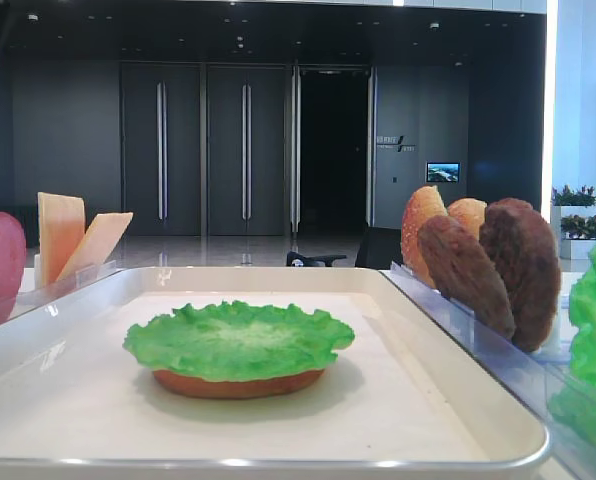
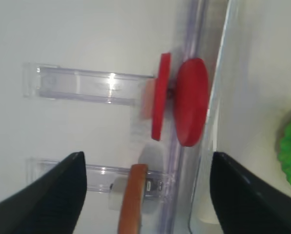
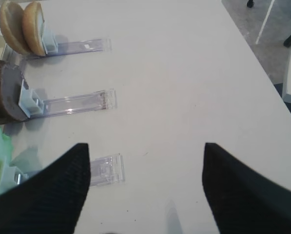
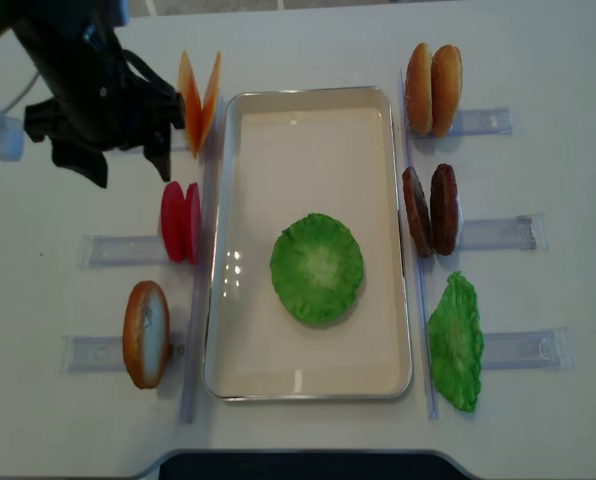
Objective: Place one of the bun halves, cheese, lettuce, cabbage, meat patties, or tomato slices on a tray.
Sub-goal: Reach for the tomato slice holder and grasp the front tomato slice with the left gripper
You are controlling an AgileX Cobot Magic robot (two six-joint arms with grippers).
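The cream tray (image 4: 308, 93) holds a frilly green lettuce (image 4: 317, 268) lying on a flat brown bun base (image 1: 238, 383). My left gripper (image 4: 128, 170) hangs open and empty at the tray's far left, beside the cheese slices (image 4: 200, 95). In the left wrist view one bun half (image 2: 133, 195) stands edge-on between the fingers of the left gripper (image 2: 148, 156), untouched, with the red tomato slices (image 2: 184, 107) beyond. My right gripper (image 3: 146, 146) is open over bare table, right of the clear holders; neither high view shows it.
Left of the tray stand the tomato slices (image 4: 180, 222) and a bun half (image 4: 146, 333) in clear holders. On the right are two bun halves (image 4: 433, 75), two meat patties (image 4: 430, 210) and a green leaf (image 4: 456, 340). A small pale part of my left arm shows far left.
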